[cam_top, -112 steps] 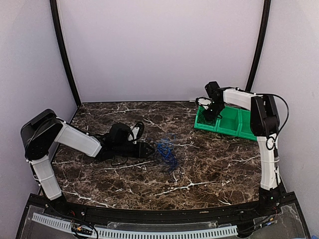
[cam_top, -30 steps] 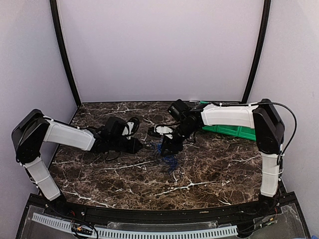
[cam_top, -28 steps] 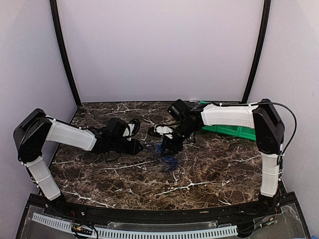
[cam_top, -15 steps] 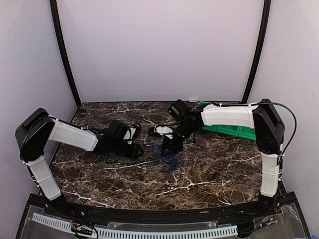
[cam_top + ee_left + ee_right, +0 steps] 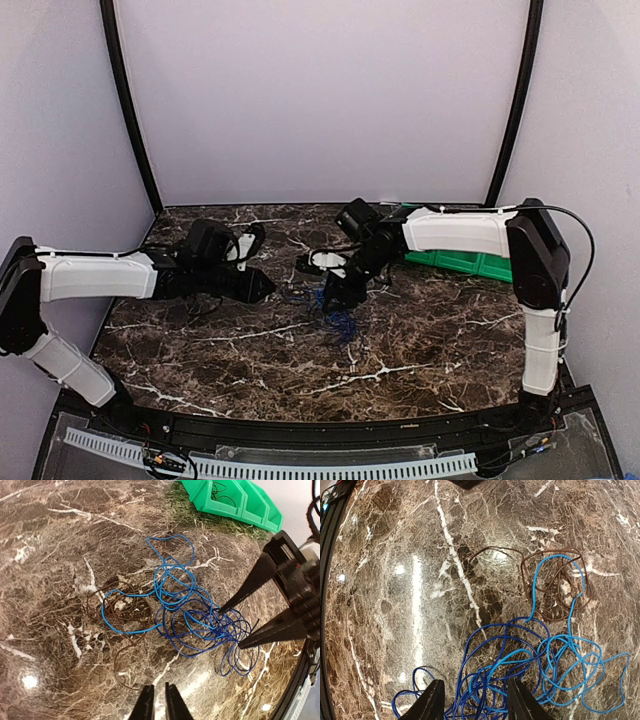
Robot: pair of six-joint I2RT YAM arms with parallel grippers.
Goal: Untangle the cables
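Position change on the left side: against the view from a second ago, the left gripper (image 5: 158,687) had drawn back to the left and now sat well apart from the cables (image 5: 195,622). They lay mid-table (image 5: 420,340), left of the green bins (image 5: 462,255). The right gripper (image 5: 230,627) had not shifted over that second. Its fingers stood spread, tips above the right side of the dark blue mass, with several strands running between them and nothing pinched.

In the left wrist view the left fingers were pressed almost together, with only a slit between them. We saw no wire in that slit. The tail of the brown strand (image 5: 120,611) ended near the tips, and the wire is so thin there that we may have missed a contact.

Reading for the task:
- The retreat appeared to carry no wire with it, so we judged it a missed or released pull.
- The brown strand lay looped just left of the blue mass, crossed by a light-blue strand (image 5: 112,622), so it was only partly free.
- The dark blue coils remained heaped, and most of the untangling was still to do.
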